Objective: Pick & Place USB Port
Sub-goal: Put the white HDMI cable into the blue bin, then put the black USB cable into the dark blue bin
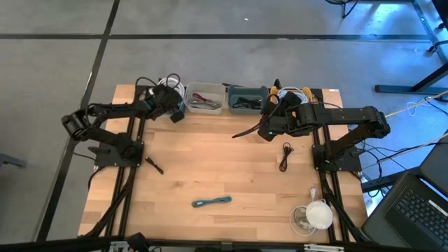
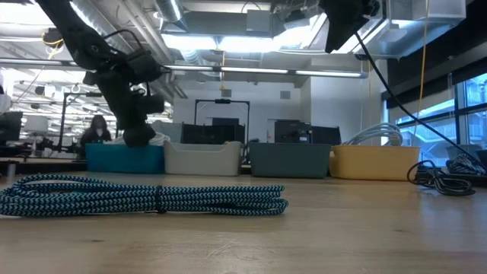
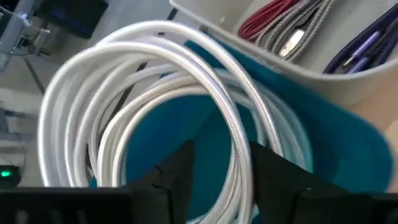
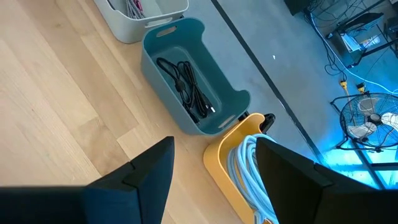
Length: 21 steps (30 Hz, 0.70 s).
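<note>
The left gripper [image 3: 214, 171] hangs over the far-left teal plastic bin [image 3: 348, 149], fingers apart around a strand of the glossy white coiled USB cable [image 3: 155, 74] lying in that bin. The right gripper [image 4: 214, 168], fingers spread and empty, hovers near the grey-blue bin [image 4: 186, 74].

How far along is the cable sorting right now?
Done: black cable lies in the grey-blue bin; light blue cable in the yellow bin. In hand: left tool straddles the white cable over the teal bin. Left: teal braided cable and a black cable on the table.
</note>
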Motion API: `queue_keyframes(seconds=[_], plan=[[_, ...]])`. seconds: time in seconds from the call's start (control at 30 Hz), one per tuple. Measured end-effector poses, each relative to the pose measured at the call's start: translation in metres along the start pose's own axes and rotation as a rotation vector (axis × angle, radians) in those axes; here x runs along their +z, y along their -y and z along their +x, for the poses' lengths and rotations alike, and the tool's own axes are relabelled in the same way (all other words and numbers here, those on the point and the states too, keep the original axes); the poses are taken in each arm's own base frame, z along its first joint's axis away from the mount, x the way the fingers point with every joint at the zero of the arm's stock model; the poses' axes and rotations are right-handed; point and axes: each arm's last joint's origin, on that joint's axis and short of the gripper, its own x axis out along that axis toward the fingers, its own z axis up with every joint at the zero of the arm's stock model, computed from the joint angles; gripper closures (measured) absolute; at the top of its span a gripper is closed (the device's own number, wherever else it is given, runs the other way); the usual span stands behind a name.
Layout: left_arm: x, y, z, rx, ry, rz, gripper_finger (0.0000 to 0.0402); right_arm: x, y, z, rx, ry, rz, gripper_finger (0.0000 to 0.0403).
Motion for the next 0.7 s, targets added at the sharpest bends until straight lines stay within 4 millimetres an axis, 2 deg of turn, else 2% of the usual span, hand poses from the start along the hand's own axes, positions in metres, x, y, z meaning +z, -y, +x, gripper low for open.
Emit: queue_keyframes(seconds=[0.2, 0.43, 0.57, 0.7], plan=[[0.009, 0.006, -0.016, -0.021, 0.083, 0.007, 0.0212, 0.000, 0.000, 0.000, 0.000, 0.000, 0.000, 0.0174], [0.012, 0.004, -0.038, -0.064, 0.153, -0.036, 0.0178, 0.000, 0.000, 0.000, 0.000, -0.001, 0.000, 0.0174], [0.008, 0.004, -0.055, -0.298, 0.198, -0.122, 0.0174, 0.000, 0.000, 0.000, 0.003, -0.002, 0.000, 0.0174], [0.002, 0.012, -0.076, -0.690, 0.215, -0.204, 0.0178, 0.000, 0.000, 0.000, 0.003, -0.002, 0.000, 0.0174]])
